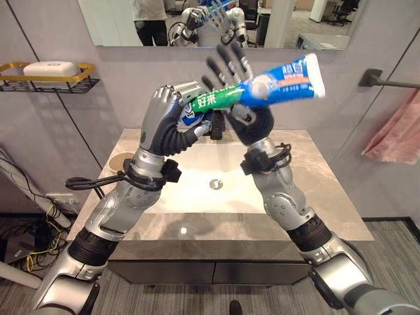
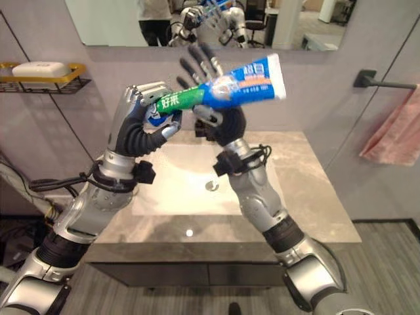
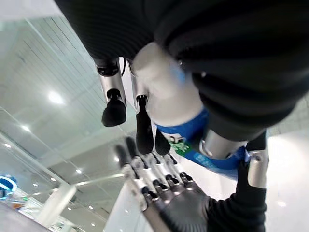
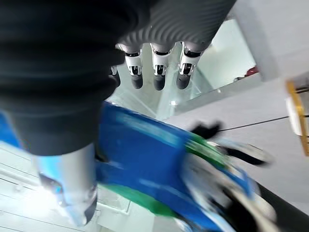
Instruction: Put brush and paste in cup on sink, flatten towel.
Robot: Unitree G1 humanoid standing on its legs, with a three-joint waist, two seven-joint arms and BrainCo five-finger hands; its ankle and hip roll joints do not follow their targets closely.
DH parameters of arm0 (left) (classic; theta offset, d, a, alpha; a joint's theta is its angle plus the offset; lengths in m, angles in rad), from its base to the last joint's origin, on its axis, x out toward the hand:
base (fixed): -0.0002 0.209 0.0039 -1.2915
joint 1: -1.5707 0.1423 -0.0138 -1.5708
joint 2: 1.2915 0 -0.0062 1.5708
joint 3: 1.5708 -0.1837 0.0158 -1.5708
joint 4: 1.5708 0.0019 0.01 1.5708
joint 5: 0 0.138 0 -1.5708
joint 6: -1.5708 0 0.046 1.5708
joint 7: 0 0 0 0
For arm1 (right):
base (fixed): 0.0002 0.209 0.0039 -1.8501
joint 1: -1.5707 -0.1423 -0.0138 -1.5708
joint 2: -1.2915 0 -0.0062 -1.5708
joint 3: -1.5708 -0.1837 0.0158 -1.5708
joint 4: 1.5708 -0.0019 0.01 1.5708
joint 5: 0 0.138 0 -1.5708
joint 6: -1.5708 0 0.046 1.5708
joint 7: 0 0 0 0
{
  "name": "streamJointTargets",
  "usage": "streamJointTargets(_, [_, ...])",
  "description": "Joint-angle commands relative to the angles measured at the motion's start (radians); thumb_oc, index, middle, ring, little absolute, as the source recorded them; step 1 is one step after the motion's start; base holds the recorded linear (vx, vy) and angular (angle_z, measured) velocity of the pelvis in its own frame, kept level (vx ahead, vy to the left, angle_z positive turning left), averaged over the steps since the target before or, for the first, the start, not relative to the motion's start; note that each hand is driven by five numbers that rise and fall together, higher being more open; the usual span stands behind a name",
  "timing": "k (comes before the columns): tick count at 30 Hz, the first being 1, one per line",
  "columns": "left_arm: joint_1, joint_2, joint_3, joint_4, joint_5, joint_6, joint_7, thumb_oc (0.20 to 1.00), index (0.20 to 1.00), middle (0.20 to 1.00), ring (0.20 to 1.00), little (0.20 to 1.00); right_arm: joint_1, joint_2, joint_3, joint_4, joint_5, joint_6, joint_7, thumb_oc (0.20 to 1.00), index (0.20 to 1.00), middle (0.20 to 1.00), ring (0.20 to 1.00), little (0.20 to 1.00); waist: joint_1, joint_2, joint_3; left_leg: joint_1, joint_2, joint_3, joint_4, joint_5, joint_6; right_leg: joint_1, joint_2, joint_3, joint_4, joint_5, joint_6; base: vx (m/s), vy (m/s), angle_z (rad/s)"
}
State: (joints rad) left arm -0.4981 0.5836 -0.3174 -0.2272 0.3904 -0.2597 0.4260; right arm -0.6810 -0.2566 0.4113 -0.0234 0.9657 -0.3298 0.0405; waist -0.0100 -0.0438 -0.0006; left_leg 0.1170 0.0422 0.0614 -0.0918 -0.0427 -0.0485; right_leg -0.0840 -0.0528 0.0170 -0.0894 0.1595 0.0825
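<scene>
A blue, green and white toothpaste tube (image 1: 282,80) is held up high above the sink basin (image 1: 210,184). My left hand (image 1: 164,121) is shut on its cap end, fingers curled round it. My right hand (image 1: 256,125) stands behind the tube's middle with its fingers (image 4: 154,72) straight and spread upward and its thumb lying against the tube. A pink towel (image 1: 394,131) hangs bunched from a dark bar on the right wall. What looks like a round tan cup (image 1: 121,161) sits on the counter's left side, partly behind my left arm.
A dark faucet (image 1: 216,128) stands at the back of the basin behind my hands. A yellow wire shelf (image 1: 49,79) with a white box is on the left wall. A mirror (image 1: 131,26) spans the wall above. The grey stone counter (image 1: 328,197) surrounds the basin.
</scene>
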Motion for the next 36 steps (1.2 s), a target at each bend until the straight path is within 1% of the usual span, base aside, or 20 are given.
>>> streamJointTargets(1, [-0.013,0.038,0.032,-0.054,-0.055,-0.038,0.06,0.2,0.2,0.2,0.2,0.2,-0.093,0.047,-0.092,-0.056,0.012,-0.112,-0.029,1.0,1.0,1.0,1.0,1.0,-0.008,-0.056,-0.055,-0.036,-0.006,-0.01,0.005,0.002,0.012,0.065,-0.097,0.038,0.002,-0.032,0.065,0.0,0.0,0.0])
streamJointTargets(3, [-0.001,0.023,0.027,-0.054,-0.064,-0.042,0.072,0.2,0.2,0.2,0.2,0.2,-0.087,0.067,-0.117,-0.085,0.014,-0.147,-0.043,1.0,1.0,1.0,1.0,1.0,-0.007,-0.054,-0.056,-0.04,-0.009,-0.008,0.005,0.003,0.015,0.061,-0.1,0.038,0.002,-0.029,0.066,0.0,0.0,0.0])
streamJointTargets(5, [-0.002,0.013,0.016,-0.053,-0.068,-0.042,0.076,0.2,0.2,0.2,0.2,0.2,-0.078,0.069,-0.111,-0.103,0.023,-0.151,-0.045,1.0,1.0,1.0,1.0,1.0,-0.01,-0.053,-0.056,-0.04,-0.009,-0.005,0.005,0.003,0.016,0.059,-0.101,0.041,0.002,-0.028,0.068,0.0,0.0,0.0])
streamJointTargets(6, [-0.002,0.013,0.016,-0.053,-0.068,-0.042,0.076,0.2,0.2,0.2,0.2,0.2,-0.078,0.069,-0.111,-0.103,0.023,-0.151,-0.045,0.95,0.95,0.95,0.95,0.95,-0.01,-0.053,-0.056,-0.04,-0.009,-0.005,0.005,0.002,0.016,0.059,-0.101,0.041,0.002,-0.028,0.068,0.0,0.0,0.0])
streamJointTargets(7, [-0.001,0.01,0.012,-0.052,-0.072,-0.042,0.076,0.2,0.2,0.2,0.2,0.2,-0.074,0.069,-0.108,-0.108,0.023,-0.154,-0.048,0.73,0.73,0.73,0.73,0.73,-0.013,-0.051,-0.056,-0.04,-0.009,-0.003,0.005,0.002,0.017,0.057,-0.101,0.043,0.002,-0.027,0.068,0.0,0.0,0.0])
streamJointTargets(8, [0.0,0.007,0.01,-0.051,-0.076,-0.042,0.074,0.2,0.2,0.2,0.2,0.2,-0.07,0.07,-0.106,-0.113,0.026,-0.154,-0.045,0.435,0.435,0.435,0.435,0.435,-0.014,-0.05,-0.057,-0.04,-0.009,-0.002,0.005,0.002,0.017,0.057,-0.101,0.045,0.002,-0.027,0.069,0.0,0.0,0.0])
streamJointTargets(9, [0.0,0.007,0.01,-0.051,-0.076,-0.042,0.074,0.2,0.2,0.2,0.2,0.2,-0.07,0.07,-0.106,-0.113,0.026,-0.154,-0.045,0.435,0.435,0.435,0.435,0.435,-0.014,-0.05,-0.057,-0.04,-0.009,-0.002,0.005,0.002,0.017,0.057,-0.101,0.045,0.002,-0.027,0.069,0.0,0.0,0.0])
streamJointTargets(10, [0.001,0.005,0.009,-0.051,-0.078,-0.044,0.075,0.2,0.2,0.2,0.2,0.2,-0.066,0.069,-0.104,-0.114,0.028,-0.154,-0.043,0.2,0.2,0.2,0.2,0.2,-0.015,-0.049,-0.057,-0.04,-0.01,0.0,0.005,0.002,0.017,0.057,-0.1,0.047,0.002,-0.026,0.068,0.0,0.0,0.0])
streamJointTargets(19, [-0.057,-0.021,-0.028,-0.041,-0.084,-0.044,0.073,0.2,0.2,0.2,0.2,0.2,-0.046,0.073,-0.076,-0.12,0.045,-0.148,-0.032,0.2,0.2,0.2,0.2,0.2,-0.028,-0.041,-0.056,-0.037,-0.007,0.005,0.005,0.001,0.015,0.055,-0.1,0.051,0.002,-0.026,0.069,0.0,0.0,0.0])
streamJointTargets(24, [-0.063,-0.029,-0.041,-0.038,-0.094,-0.044,0.066,0.2,0.2,0.2,0.2,0.2,-0.049,0.079,-0.08,-0.12,0.047,-0.154,-0.039,0.2,0.2,0.2,0.2,0.2,-0.03,-0.038,-0.055,-0.035,-0.005,0.008,0.005,0.001,0.014,0.055,-0.098,0.052,0.002,-0.027,0.068,0.0,0.0,0.0])
streamJointTargets(25, [-0.063,-0.033,-0.043,-0.036,-0.103,-0.044,0.066,0.382,0.382,0.382,0.382,0.382,-0.049,0.082,-0.086,-0.115,0.038,-0.163,-0.057,0.2,0.2,0.2,0.2,0.2,-0.032,-0.038,-0.054,-0.035,-0.004,0.009,0.005,0.001,0.014,0.055,-0.097,0.054,0.002,-0.028,0.068,0.0,0.0,0.0])
streamJointTargets(26, [-0.057,-0.036,-0.044,-0.036,-0.11,-0.042,0.064,0.598,0.598,0.598,0.598,0.598,-0.049,0.089,-0.096,-0.115,0.029,-0.171,-0.071,0.2,0.2,0.2,0.2,0.2,-0.031,-0.038,-0.054,-0.035,-0.004,0.009,0.005,0.0,0.015,0.055,-0.097,0.055,0.002,-0.028,0.068,0.0,0.0,0.0])
streamJointTargets(27, [-0.056,-0.036,-0.044,-0.036,-0.111,-0.042,0.064,0.755,0.755,0.755,0.755,0.755,-0.049,0.089,-0.096,-0.116,0.028,-0.171,-0.072,0.2,0.2,0.2,0.2,0.2,-0.031,-0.038,-0.055,-0.035,-0.004,0.009,0.005,0.0,0.015,0.055,-0.097,0.055,0.002,-0.028,0.068,0.0,0.0,0.0])
streamJointTargets(28, [-0.046,-0.04,-0.037,-0.034,-0.121,-0.036,0.066,1.0,1.0,1.0,1.0,1.0,-0.054,0.108,-0.112,-0.104,0.021,-0.181,-0.098,0.2,0.2,0.2,0.2,0.2,-0.028,-0.037,-0.054,-0.034,-0.004,0.008,0.005,0.0,0.016,0.056,-0.096,0.055,0.002,-0.028,0.067,0.0,0.0,0.0])
streamJointTargets(30, [-0.026,-0.05,-0.033,-0.036,-0.141,-0.026,0.069,1.0,1.0,1.0,1.0,1.0,-0.063,0.121,-0.126,-0.081,0.0,-0.195,-0.139,0.2,0.2,0.2,0.2,0.2,-0.023,-0.038,-0.052,-0.034,-0.004,0.005,0.005,0.0,0.017,0.059,-0.096,0.052,0.002,-0.031,0.066,0.0,0.0,0.0])
streamJointTargets(36, [0.017,-0.051,-0.019,-0.055,-0.193,-0.026,0.064,1.0,1.0,1.0,1.0,1.0,-0.09,0.135,-0.157,-0.036,-0.021,-0.204,-0.195,0.2,0.2,0.2,0.2,0.2,-0.008,-0.04,-0.044,-0.037,-0.004,-0.005,0.005,0.002,0.017,0.065,-0.097,0.041,0.002,-0.036,0.063,0.0,-0.001,0.01])
